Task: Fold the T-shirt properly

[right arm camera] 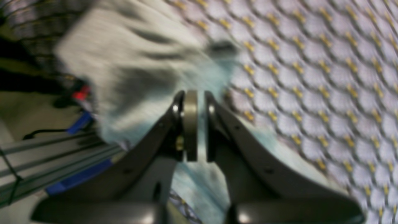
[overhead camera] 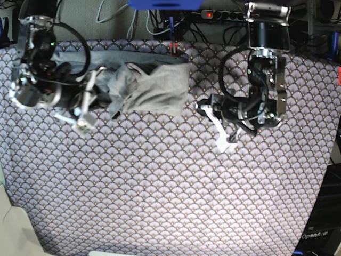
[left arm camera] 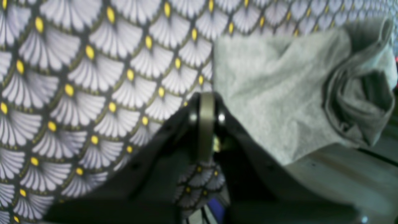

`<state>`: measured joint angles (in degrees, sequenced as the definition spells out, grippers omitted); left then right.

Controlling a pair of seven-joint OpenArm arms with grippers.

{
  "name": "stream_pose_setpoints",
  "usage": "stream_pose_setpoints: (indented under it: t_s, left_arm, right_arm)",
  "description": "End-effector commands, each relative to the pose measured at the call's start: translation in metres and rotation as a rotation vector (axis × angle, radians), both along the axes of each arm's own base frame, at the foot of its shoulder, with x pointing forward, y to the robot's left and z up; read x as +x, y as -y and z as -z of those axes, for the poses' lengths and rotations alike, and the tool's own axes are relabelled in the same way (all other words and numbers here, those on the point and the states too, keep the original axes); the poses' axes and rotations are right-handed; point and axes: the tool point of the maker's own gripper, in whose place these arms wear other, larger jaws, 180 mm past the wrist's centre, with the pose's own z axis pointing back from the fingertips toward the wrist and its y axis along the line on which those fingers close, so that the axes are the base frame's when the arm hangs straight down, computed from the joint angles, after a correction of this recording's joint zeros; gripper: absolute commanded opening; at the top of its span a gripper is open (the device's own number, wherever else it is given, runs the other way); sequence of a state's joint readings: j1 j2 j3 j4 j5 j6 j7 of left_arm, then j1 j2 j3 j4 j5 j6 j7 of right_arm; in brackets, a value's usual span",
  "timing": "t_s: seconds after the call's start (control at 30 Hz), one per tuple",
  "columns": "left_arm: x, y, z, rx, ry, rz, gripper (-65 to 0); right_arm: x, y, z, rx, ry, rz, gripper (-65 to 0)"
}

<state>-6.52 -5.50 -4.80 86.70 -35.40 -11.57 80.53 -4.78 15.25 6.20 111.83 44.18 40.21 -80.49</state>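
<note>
The light grey T-shirt point(overhead camera: 154, 85) lies crumpled at the back of the table, left of centre. In the left wrist view the T-shirt point(left arm camera: 273, 93) fills the upper right, bunched into folds at its far end. My left gripper point(left arm camera: 206, 99) is shut with nothing in it, beside the shirt's edge; in the base view the left gripper point(overhead camera: 225, 143) hangs to the right of the shirt. My right gripper point(right arm camera: 199, 95) has its jaws almost together with pale cloth in the narrow gap, and the blurred T-shirt point(right arm camera: 130, 56) stretches up-left from it. The right gripper point(overhead camera: 85, 124) is at the shirt's left end.
The purple-white fan-scale tablecloth point(overhead camera: 170, 202) covers the whole table. A power strip point(overhead camera: 224, 15) and cables lie behind the back edge. Aluminium rails point(right arm camera: 46, 155) with blue parts run past the table edge in the right wrist view.
</note>
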Motion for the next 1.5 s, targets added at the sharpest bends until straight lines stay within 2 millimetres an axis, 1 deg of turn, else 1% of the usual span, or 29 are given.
stream_pose_setpoints:
  t_s: [0.0, 0.07, 0.17, 0.2, 0.33, 0.47, 0.57, 0.7, 0.77, 0.9, 0.97, 1.03, 1.2, 1.23, 1.3, 1.33, 1.4, 1.47]
  left_arm:
    - [0.011, 0.001, -0.012, -0.018, 0.044, -0.008, -65.0]
    - [0.011, 0.0, -0.012, -0.018, 0.043, -0.011, -65.0]
    - [0.003, -0.001, -0.005, -0.018, 0.022, -0.012, -65.0]
    - [0.001, 0.001, -0.005, -0.019, 0.02, -0.008, -65.0]
    - [-0.002, 0.003, -0.003, -0.02, 0.012, -0.005, -65.0]
    - [-0.005, 0.001, 0.0, -0.017, 0.004, -0.007, -65.0]
    - [-0.004, -0.001, 0.0, -0.016, 0.005, -0.013, -65.0]
    - [-0.004, -0.001, 0.0, -0.016, 0.005, -0.013, -65.0]
    - [-0.004, -0.001, 0.0, -0.016, 0.005, -0.014, -65.0]
    - [-0.003, -0.001, -0.001, -0.016, 0.006, -0.014, -65.0]
    - [-0.002, -0.001, -0.002, -0.016, 0.01, -0.014, -65.0]
    - [-0.001, -0.001, -0.002, -0.016, 0.011, -0.014, -65.0]
    - [0.0, -0.001, -0.003, -0.016, 0.014, -0.014, -65.0]
    - [0.0, -0.001, -0.004, -0.016, 0.016, -0.014, -65.0]
    - [0.005, -0.001, -0.007, -0.016, 0.026, -0.014, -65.0]
    - [0.004, -0.001, -0.006, -0.017, 0.025, -0.014, -65.0]
    - [0.005, -0.001, -0.007, -0.017, 0.026, -0.014, -65.0]
    - [0.005, -0.001, -0.006, -0.015, 0.026, -0.013, -65.0]
  right_arm:
    - [0.003, -0.006, -0.009, 0.019, 0.028, -0.018, -62.3]
    - [0.007, -0.021, -0.013, 0.037, 0.042, -0.06, -62.0]
    - [0.004, -0.046, -0.014, 0.063, 0.042, -0.127, -62.1]
    - [0.004, -0.059, -0.017, 0.079, 0.048, -0.158, -62.1]
    - [0.003, -0.094, -0.026, 0.128, 0.068, -0.238, -62.1]
    - [-0.006, -0.112, -0.026, 0.148, 0.059, -0.289, -62.1]
    - [-0.009, -0.111, -0.022, 0.143, 0.046, -0.294, -62.1]
    - [-0.016, -0.094, -0.002, 0.128, -0.007, -0.272, -62.1]
    - [-0.022, -0.081, 0.01, 0.116, -0.039, -0.256, -62.1]
    - [-0.036, -0.049, 0.024, 0.058, -0.074, -0.245, -62.3]
    - [-0.04, -0.028, 0.029, 0.035, -0.087, -0.203, -62.3]
    - [-0.039, 0.0, 0.029, 0.013, -0.083, -0.124, -62.3]
    - [-0.026, 0.061, 0.019, -0.036, -0.04, 0.066, -62.3]
    - [-0.024, 0.069, 0.016, -0.043, -0.028, 0.093, -62.3]
    - [-0.021, 0.078, 0.012, -0.05, -0.015, 0.122, -62.3]
    - [-0.02, 0.079, 0.011, -0.048, -0.011, 0.126, -62.4]
    - [-0.018, 0.071, 0.002, -0.028, 0.018, 0.109, -62.4]
    - [-0.014, 0.053, -0.012, 0.032, 0.06, 0.086, -62.3]
